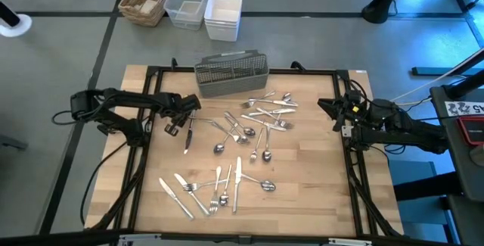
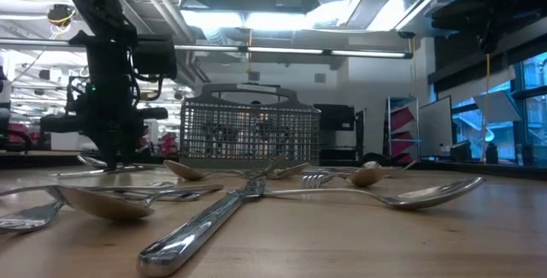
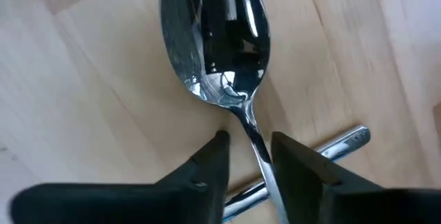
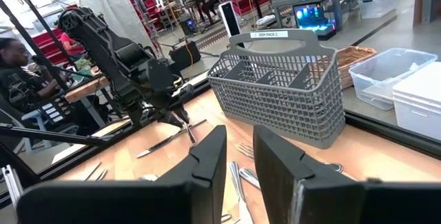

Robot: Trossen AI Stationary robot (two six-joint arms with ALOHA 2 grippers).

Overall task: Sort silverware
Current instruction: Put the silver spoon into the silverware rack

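left gripper (image 3: 247, 156): fingers narrow around spoon (image 3: 217, 41) neck, contact unclear | spoon: bowl ahead of fingertips, handle hidden between them, lying over a second, half-hidden handle (image 3: 341, 144) | right gripper (image 4: 238, 156): narrow gap, empty, well apart at table edge

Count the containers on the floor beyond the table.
3, in a row: a wicker basket at the left, a clear tub in the middle, a white tub at the right. The white one may be a stack.
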